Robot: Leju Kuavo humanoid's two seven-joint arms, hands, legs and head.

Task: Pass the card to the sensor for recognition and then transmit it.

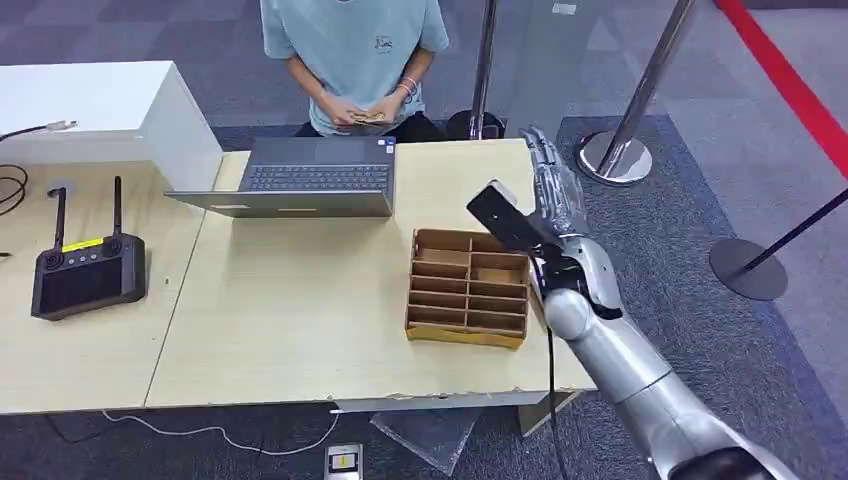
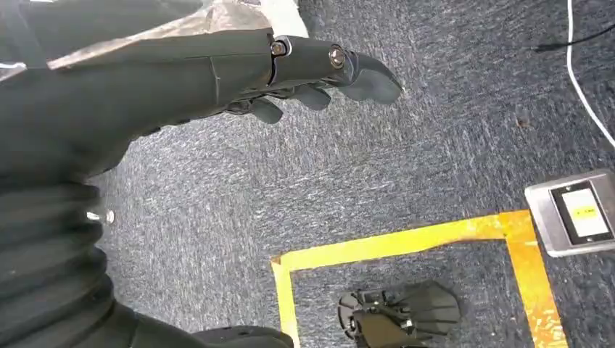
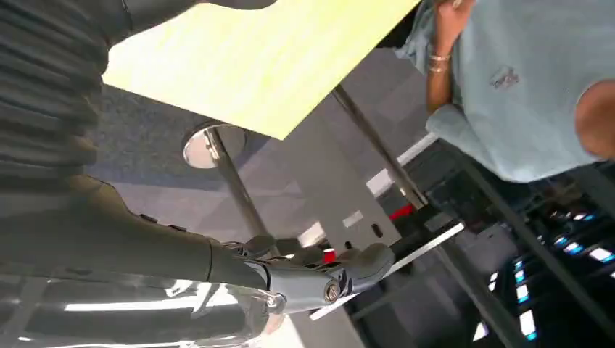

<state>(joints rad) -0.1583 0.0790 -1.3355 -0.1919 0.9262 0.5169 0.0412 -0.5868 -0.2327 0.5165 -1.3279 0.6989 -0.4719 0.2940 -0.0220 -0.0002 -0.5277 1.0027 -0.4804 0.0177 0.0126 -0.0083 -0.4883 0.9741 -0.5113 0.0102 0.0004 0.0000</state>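
Our right hand (image 1: 553, 190) is raised over the table's (image 1: 300, 300) far right corner, fingers straight and empty. Cards (image 1: 368, 116) sit with the person (image 1: 350, 50) opposite. Our left hand (image 2: 319, 76) hangs open above the floor.

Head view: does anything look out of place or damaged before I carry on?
Nothing looks spilled or damaged. One oddity: a small silver device with a screen lies on the carpet in front of the table, not on it, with a white cable trailing nearby.
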